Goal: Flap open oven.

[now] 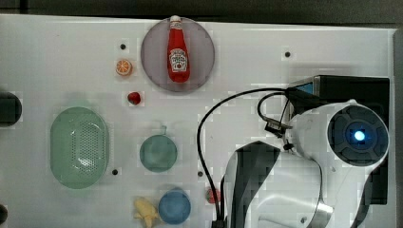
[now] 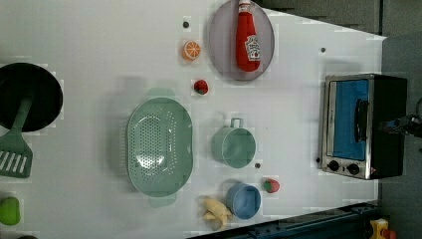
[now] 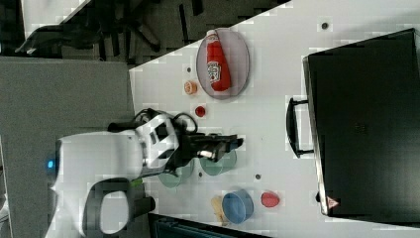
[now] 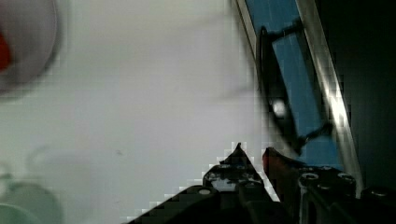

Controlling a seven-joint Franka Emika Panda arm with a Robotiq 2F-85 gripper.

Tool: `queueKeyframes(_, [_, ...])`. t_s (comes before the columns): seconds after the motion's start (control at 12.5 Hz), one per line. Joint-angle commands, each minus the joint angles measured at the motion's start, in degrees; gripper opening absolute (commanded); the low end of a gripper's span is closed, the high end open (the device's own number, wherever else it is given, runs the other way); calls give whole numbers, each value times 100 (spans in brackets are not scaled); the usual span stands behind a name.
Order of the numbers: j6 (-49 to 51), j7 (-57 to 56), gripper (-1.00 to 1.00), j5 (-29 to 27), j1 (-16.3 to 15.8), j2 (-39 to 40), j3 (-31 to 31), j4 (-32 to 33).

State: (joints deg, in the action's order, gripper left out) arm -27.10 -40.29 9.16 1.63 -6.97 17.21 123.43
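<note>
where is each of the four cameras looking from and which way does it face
top view: overhead, looking straight down on the table; the white arm covers most of the oven.
left view: high, looking down at the oven's blue door and handle.
right view: high on the opposite side, showing the oven's black top, with the arm and gripper reaching toward the handle.
wrist view: on the arm, facing the door past the gripper.
shared: the ketchup bottle on its plate appears in top, left and right views.

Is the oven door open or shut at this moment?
Shut. In the left view the oven's blue door sits flush in its silver frame, its handle untouched.
</note>
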Motion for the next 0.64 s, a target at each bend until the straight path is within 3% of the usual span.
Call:
queueKeyframes(0.08, [-656,-1693,-65,66,116,195,358,163])
queueKeyframes(0.64, [-1542,-2308,-65,25,134,993,845,302])
